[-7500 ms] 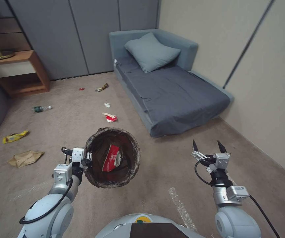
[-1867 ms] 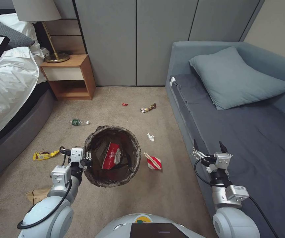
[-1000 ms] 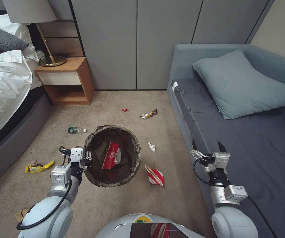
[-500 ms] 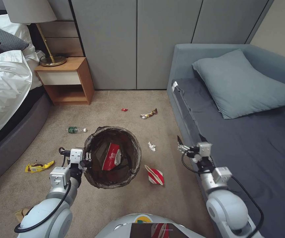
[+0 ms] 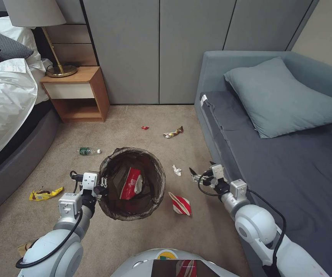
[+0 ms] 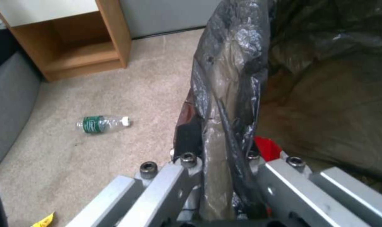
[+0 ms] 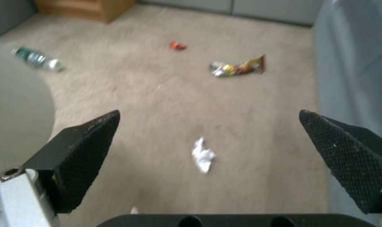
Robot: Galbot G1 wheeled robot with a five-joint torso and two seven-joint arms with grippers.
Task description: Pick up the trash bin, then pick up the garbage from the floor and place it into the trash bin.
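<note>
The trash bin (image 5: 132, 184) hides the carpet beneath it. A brown scrap (image 5: 24, 248), perhaps paper, is half covered by the left arm. The small red scrap (image 5: 145, 127) is too small to identify.

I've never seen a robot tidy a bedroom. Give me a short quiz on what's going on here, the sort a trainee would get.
1. True or false: the left gripper is shut on the trash bin rim.
2. Which litter lies between the right gripper's open jaws in the right wrist view? A green-labelled bottle; B crumpled white paper; C yellow wrapper
3. Fill in: a red-and-white ____ lies inside the bin.

Key: 1 true; 2 B; 3 packet.
</note>
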